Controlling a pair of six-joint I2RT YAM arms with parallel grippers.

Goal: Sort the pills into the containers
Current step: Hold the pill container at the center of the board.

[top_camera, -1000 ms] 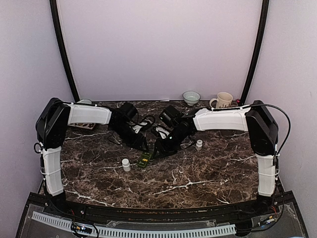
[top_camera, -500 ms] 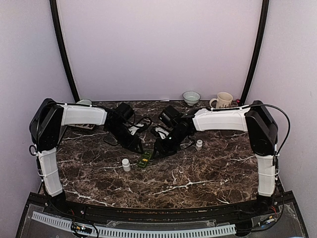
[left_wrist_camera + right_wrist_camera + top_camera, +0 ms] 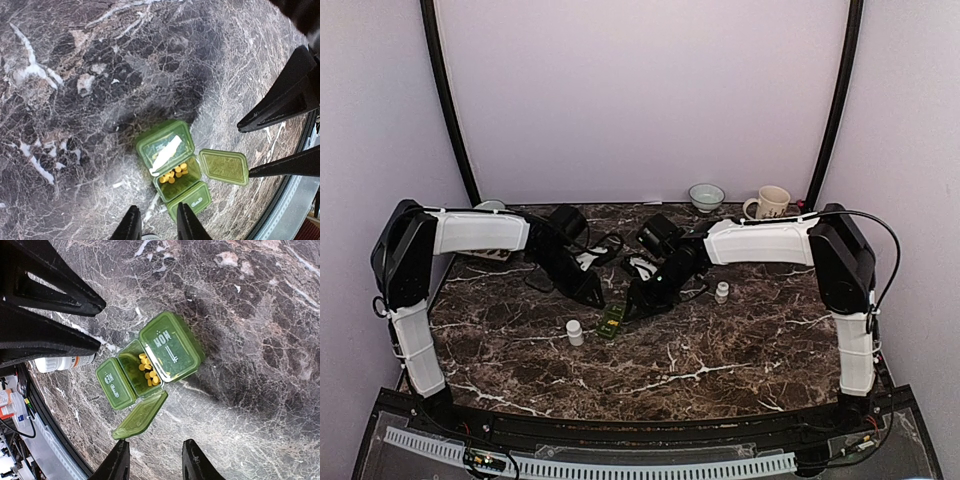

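from above, the marble table [image 3: 740, 350] has wide bare stone along its near edge and toward the right rim, while both arms crowd the middle. the green container [image 3: 612, 321] lies near the centre, well away from every edge, with the left gripper [image 3: 597, 297] just behind it to the left and the right gripper [image 3: 629, 311] close at its right end. an upright white bottle [image 3: 574, 332] stands just left of the container, a second white bottle [image 3: 722, 292] stands apart to the right, and a bowl [image 3: 706, 196] and a mug [image 3: 770, 202] sit at the back edge. in the left wrist view, the left gripper's fingers [image 3: 132, 226] are slightly parted and hold nothing, poised above the container's near end; bare stone opens up and to the left. the middle compartment's lid [image 3: 225, 167] is swung out flat and yellow pills [image 3: 173, 173] lie inside; the two end compartments are closed. in the right wrist view, the right gripper's fingers [image 3: 118, 463] stand apart and empty over the hanging lid; stone is free to the right, and the closed large lid reads "mon".
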